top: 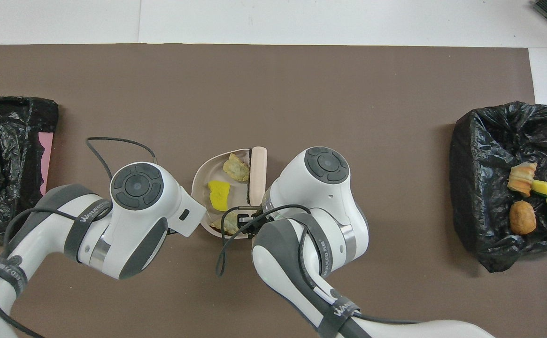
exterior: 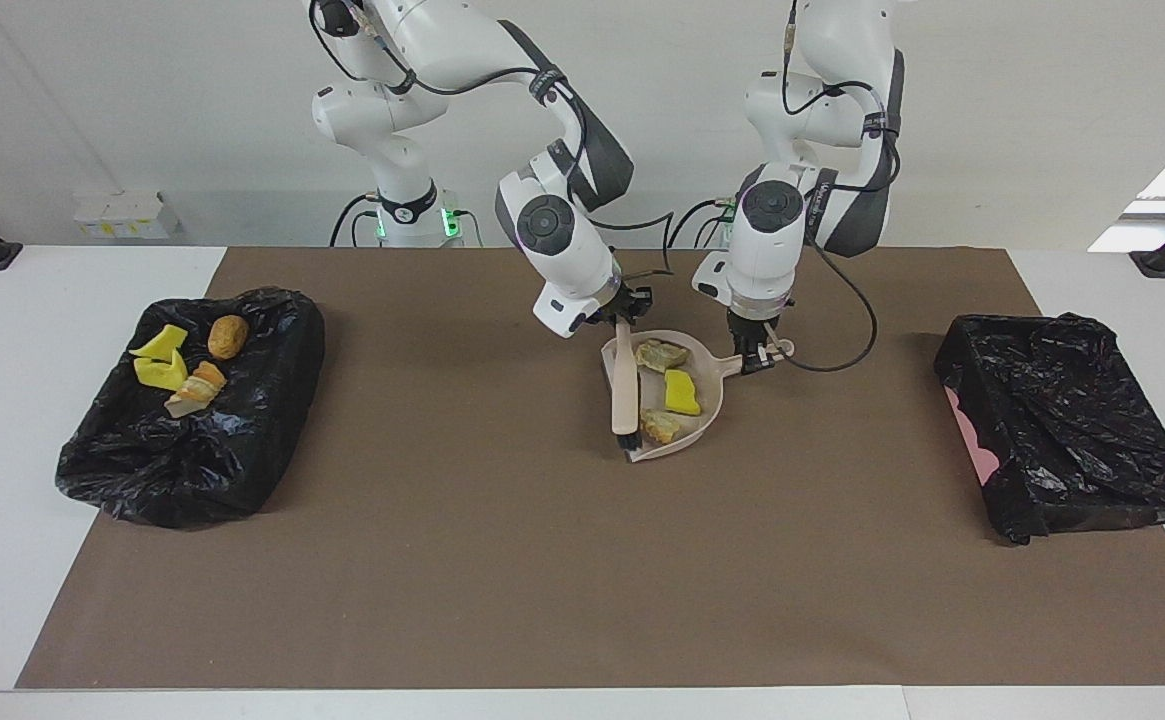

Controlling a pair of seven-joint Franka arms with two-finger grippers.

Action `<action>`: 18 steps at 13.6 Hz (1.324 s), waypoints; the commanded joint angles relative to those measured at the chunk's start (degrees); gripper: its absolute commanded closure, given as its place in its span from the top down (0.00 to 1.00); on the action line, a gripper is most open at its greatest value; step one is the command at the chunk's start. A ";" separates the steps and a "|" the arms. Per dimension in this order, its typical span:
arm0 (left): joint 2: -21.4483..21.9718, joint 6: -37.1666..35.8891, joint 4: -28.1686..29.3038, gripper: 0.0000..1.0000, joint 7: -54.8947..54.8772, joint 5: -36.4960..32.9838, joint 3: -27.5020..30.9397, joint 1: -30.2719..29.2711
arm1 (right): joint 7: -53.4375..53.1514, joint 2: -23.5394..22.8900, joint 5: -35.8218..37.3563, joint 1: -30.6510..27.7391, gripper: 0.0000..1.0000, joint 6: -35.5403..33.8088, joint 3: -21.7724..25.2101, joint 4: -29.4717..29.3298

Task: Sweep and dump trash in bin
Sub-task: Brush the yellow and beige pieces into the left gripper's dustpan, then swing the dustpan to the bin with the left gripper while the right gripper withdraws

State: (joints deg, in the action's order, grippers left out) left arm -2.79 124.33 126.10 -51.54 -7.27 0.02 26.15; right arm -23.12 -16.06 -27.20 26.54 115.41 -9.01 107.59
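Brush (exterior: pixel 625 385): I'm seeing right gripper (exterior: pixel 625 312) pinching it, frame centre.
Dustpan (exterior: pixel 707 385): left gripper (exterior: pixel 754 360) clamping its handle, holding three trash (exterior: pixel 681 392) lumps.

You see a white worktop (exterior: pixel 2 420) with a big brown mat (exterior: pixel 542 560) spread over most of it. Right under the two claws, in the middle of the mat, sits a beige dustpan (exterior: pixel 707 385). Well away from the right claw (exterior: pixel 624 318), toward the right arm's end, a black bag (exterior: pixel 242 440) sits on the mat. Well away from the left claw (exterior: pixel 754 358), toward the left arm's end, sits another black bag (exterior: pixel 1072 430), showing a bit of pink.
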 commanded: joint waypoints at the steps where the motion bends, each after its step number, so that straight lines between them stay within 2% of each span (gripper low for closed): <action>1: 1.38 -1.44 0.38 0.00 -0.84 -0.91 0.06 -3.02 | -0.44 1.19 0.91 -2.54 0.00 -6.23 0.49 -1.33; 3: 3.57 -6.00 -1.20 0.00 -2.06 -0.91 0.06 -5.84 | -0.52 2.69 5.12 -3.69 0.00 -10.00 0.49 -1.42; 5: 6.38 -7.25 -1.73 0.00 -5.91 -0.91 0.15 -9.42 | -0.79 3.23 10.91 -3.52 0.00 -12.48 0.40 -1.68; 9: 12.89 -12.60 -2.34 0.00 -18.22 -0.91 0.24 -19.62 | -5.69 4.02 16.64 0.24 0.00 -12.40 -0.13 -0.63; 11: 12.99 -15.59 -5.67 0.00 -26.54 -0.91 0.24 -26.73 | -9.73 3.84 17.18 2.80 0.00 -11.87 -0.13 -0.63; 14: 12.81 -15.87 -9.02 0.00 -41.39 -0.91 0.24 -36.93 | -13.43 3.76 17.27 6.58 0.00 -11.70 -0.13 0.07; 15: 12.55 -15.09 -9.72 0.00 -45.97 -0.91 0.24 -39.83 | -14.84 3.32 17.27 8.25 0.00 -10.65 -0.13 0.33; 18: 11.58 -8.86 -10.96 0.00 -50.56 -0.99 0.24 -47.93 | -19.93 1.48 17.27 12.11 0.00 -7.40 -0.13 1.03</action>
State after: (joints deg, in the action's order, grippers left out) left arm 10.02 112.84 116.85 -98.76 -7.75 1.19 -18.17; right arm -39.75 -13.87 -11.47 36.91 105.65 -8.92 107.62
